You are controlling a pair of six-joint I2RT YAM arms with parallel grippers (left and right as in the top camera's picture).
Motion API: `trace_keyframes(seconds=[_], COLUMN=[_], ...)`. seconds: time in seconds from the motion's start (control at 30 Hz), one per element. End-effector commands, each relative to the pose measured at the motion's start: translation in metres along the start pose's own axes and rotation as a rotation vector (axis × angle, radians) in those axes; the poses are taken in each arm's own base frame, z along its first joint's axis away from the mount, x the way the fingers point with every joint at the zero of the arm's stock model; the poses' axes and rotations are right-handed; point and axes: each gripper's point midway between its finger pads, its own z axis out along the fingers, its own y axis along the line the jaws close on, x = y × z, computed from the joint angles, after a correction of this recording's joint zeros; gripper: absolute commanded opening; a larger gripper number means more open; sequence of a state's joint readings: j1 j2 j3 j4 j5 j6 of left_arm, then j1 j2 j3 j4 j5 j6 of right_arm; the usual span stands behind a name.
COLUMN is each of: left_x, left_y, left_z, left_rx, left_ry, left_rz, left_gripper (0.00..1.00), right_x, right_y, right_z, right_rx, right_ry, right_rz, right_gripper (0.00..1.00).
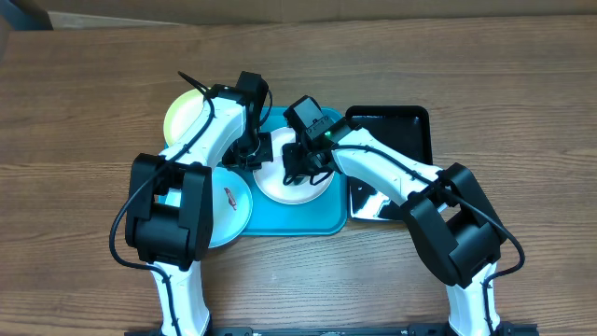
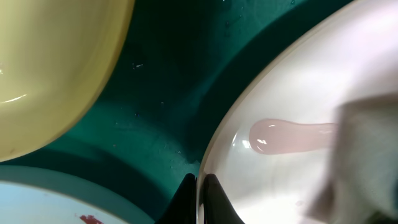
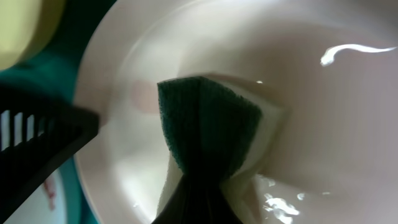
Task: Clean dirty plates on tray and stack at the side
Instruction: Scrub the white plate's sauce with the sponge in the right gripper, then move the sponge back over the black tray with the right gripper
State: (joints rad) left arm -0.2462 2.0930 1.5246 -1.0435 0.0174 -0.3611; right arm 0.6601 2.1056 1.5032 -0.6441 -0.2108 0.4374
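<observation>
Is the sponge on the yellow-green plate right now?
No, in the right wrist view the sponge, held in the right gripper, rests on the white plate, while the yellow-green plate sits off at the frame's corner.

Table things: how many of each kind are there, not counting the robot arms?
Plates: 3 (yellow-green plate, white plate, blue plate)
Trays: 2 (turquoise tray, black tray)
Sponges: 1 (sponge, clear only in the right wrist view)
Total: 6
</observation>
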Motion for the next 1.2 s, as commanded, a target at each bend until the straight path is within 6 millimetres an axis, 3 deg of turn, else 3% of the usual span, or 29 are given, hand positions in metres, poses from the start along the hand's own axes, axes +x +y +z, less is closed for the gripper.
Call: trace_keyframes(seconds=[0.0, 0.1, 0.23, 0.43, 0.53, 0.63, 0.9, 1.17], left_x=[0.004, 0.004, 0.004, 0.003, 0.001, -0.001, 0.0, -0.001], left_y=[0.002, 0.002, 0.002, 0.002, 0.001, 0.0, -0.002, -0.002], left_z=[0.007, 0.007, 0.007, 0.007, 0.007, 0.007, 0.007, 0.007], left_rx=[-0.007, -0.007, -0.007, -0.006, -0.003, 0.0, 0.001, 0.001], left_ry=[0.022, 0.022, 0.022, 0.018, 0.011, 0.003, 0.001, -0.001], left_rz=[-0.014, -0.014, -0.015, -0.014, -0.015, -0.014, -0.009, -0.01], left_gripper=[0.04, 0.04, 0.04, 0.05, 0.12, 0.18, 0.18, 0.15], right_x=[-0.01, -0.031, -0.045, -0.044, -0.042, -0.039, -0.032, -0.015], right_y=[0.027, 0.023, 0.001, -0.048, -0.083, -0.108, -0.157, -0.185], right_z=[-0.028, -0.069, -0.116, -0.17, -0.186, -0.194, -0.202, -0.166], right_rx=[-0.184, -0.202, -0.189, -0.117, -0.022, 0.018, 0.16, 0.27], right_ry=[0.014, -0.055, -0.117, -0.156, -0.172, -0.165, -0.157, -0.15], right_rz=[-0.038, -0.018, 0.038, 0.085, 0.152, 0.185, 0.226, 0.269], right_gripper=[0.04, 0.04, 0.04, 0.04, 0.04, 0.04, 0.04, 0.04])
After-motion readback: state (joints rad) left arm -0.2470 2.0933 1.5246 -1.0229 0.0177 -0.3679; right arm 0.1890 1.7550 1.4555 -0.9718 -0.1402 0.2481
